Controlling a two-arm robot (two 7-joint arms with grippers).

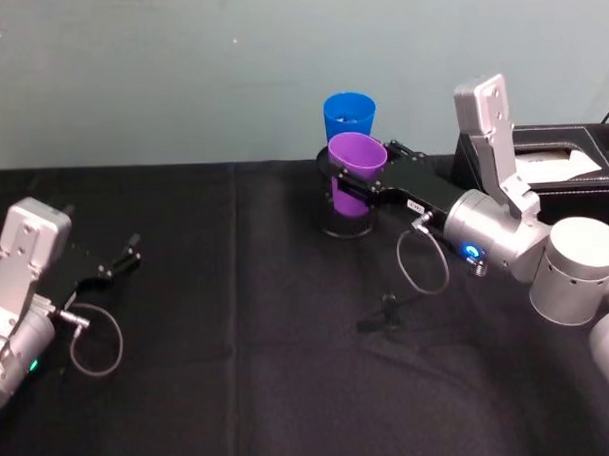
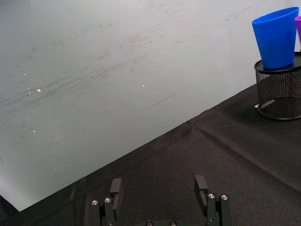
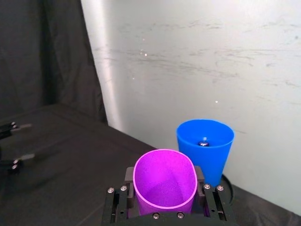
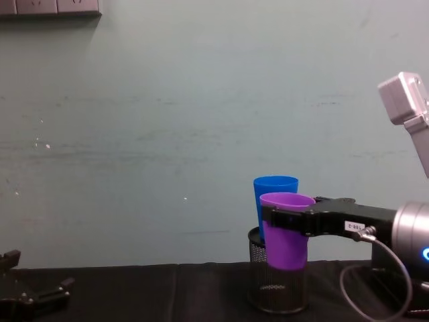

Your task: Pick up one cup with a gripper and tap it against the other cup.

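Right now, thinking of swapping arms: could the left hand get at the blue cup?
Probably, with a long reach. The left hand sits open far to the left, bare cloth between. The right hand holds the purple cup just in front of the blue cup, whose left side is free.

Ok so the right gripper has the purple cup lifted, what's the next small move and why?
Probably nudge the right gripper forward so the purple cup taps the blue cup. It holds the purple cup clear of the table, just in front of the blue cup standing on the mesh holder; contact isn't evident yet. The left gripper sits open, far left.
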